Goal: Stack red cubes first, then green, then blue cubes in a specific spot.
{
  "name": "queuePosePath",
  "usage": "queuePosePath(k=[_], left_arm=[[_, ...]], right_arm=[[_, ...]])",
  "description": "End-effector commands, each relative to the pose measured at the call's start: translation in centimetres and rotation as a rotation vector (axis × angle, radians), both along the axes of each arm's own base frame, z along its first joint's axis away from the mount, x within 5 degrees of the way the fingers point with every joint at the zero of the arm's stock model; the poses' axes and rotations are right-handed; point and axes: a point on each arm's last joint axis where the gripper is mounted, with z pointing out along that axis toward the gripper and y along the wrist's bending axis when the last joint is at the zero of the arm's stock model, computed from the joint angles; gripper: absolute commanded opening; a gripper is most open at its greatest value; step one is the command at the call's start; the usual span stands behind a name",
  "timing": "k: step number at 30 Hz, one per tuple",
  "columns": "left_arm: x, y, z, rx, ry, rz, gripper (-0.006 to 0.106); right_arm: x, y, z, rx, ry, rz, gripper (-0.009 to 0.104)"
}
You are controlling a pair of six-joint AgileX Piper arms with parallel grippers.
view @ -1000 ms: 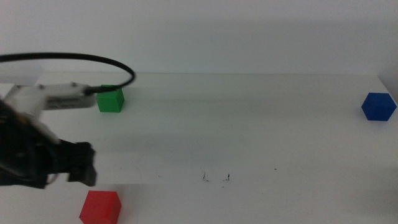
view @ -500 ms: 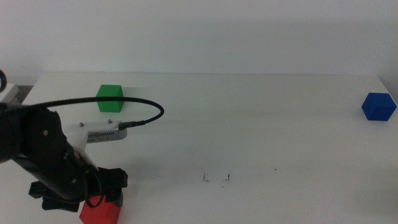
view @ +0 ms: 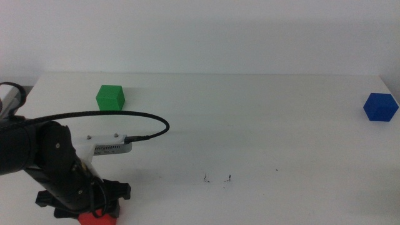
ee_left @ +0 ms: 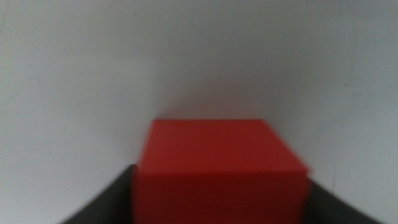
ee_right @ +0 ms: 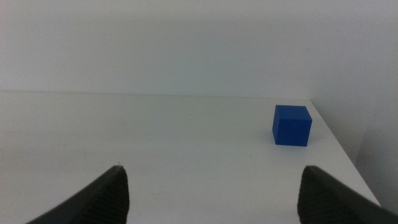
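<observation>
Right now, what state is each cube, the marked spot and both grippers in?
red cube: on the table, between the left gripper's jaws
green cube: free, far left
blue cube: free, far right
tick marks: bare
left gripper: down around the red cube
right gripper: open, waiting

Bright even light, soft faint shadows, left wrist view blurred close up, red cube (ee_left: 221, 168) unsharp

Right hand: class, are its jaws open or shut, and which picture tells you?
Open. The right wrist view shows the right hand with its two dark jaws spread wide apart over bare white table, holding nothing; the blue cube sits ahead.
</observation>
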Motion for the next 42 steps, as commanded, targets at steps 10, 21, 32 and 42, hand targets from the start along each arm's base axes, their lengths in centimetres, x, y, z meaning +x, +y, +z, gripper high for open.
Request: queuePosePath(k=[10, 21, 32, 42], left_arm=[[3.1, -7.8, 6.3, -0.003, -0.126, -0.011, -0.002], [9.7, -18.1, 5.6, -0.044, 0.01, -0.043, -0.002], [9.3, -21.7, 1.9, 0.037, -0.008, -0.061, -0.002], [9.8, -22.0, 0.6, 0.04, -0.027, -0.055, -0.002]], right_arm=[[0.0, -0.1, 0.0, -0.012, -0.012, -0.008, 0.093], [0.0, -0.1, 0.0, -0.012, -0.012, -0.008, 0.093], [0.0, -0.1, 0.0, -0.012, -0.012, -0.008, 0.093], [0.0, -0.1, 0.0, -0.012, -0.012, -0.008, 0.093]])
